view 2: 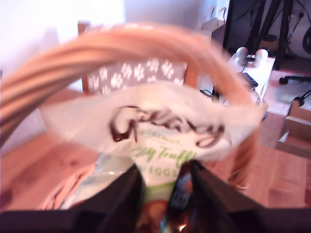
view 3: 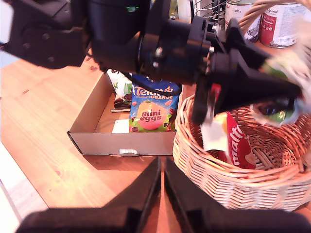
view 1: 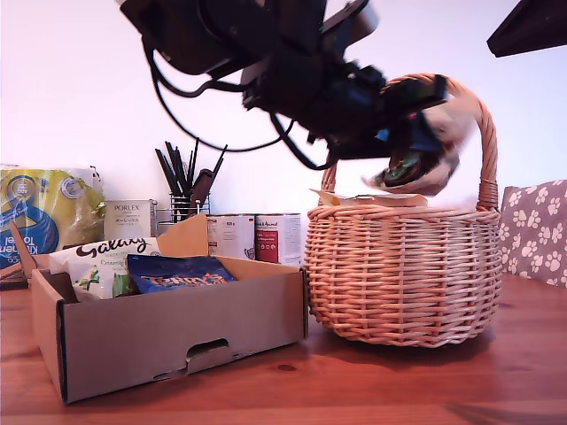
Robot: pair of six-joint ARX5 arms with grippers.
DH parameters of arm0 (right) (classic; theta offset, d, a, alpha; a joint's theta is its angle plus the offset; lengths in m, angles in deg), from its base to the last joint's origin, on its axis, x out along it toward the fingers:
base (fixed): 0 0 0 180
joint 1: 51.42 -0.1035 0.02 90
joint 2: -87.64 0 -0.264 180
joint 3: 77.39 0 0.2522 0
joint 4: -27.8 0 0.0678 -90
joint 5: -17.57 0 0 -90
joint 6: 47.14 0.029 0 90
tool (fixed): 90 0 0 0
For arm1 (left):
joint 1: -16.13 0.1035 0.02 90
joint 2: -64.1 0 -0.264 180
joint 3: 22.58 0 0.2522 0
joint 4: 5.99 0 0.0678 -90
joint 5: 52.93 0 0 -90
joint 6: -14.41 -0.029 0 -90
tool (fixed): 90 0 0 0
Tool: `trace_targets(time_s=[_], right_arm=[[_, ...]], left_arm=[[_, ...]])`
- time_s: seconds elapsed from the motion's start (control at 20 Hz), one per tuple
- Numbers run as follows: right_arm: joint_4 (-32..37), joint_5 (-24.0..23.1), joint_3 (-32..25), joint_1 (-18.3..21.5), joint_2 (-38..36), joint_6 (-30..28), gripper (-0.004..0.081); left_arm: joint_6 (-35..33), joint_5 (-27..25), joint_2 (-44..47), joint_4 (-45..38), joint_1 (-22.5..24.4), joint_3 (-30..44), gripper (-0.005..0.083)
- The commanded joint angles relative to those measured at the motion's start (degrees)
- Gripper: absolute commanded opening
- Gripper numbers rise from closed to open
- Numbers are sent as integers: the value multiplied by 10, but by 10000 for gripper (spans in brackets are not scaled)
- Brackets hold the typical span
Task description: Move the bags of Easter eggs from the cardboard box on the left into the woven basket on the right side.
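My first gripper is clamped on a white Galaxy bag, holding it in the air right over the woven basket, under the arch of its handle (blurry in every view). A red bag is already lying inside the basket. My second gripper hangs above the wooden table near the basket's rim, its fingers nearly touching with nothing between them. The cardboard box sits on the exterior view's left, touching the basket, with another Galaxy bag and the blue Terry's Orange bag inside.
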Motion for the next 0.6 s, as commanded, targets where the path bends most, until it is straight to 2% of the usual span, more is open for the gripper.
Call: trace_targets(time_s=[0.0,0.25,0.4,0.55], right_arm=[[5,0,4,-3,0,-2,-13],[4,0,4,-3,0,-1,-13],[4,4,4,-3,0,-1,-13],[4,4,4,-3,0,-1,-13]], left_arm=[[-11,-4,-2,-16,-2,-4,362],[-12,-5,-2,2,1,-5,363],[-27,-37,-2,26,3,-5,418],[-29,-39,-2,35,2,-5,401]])
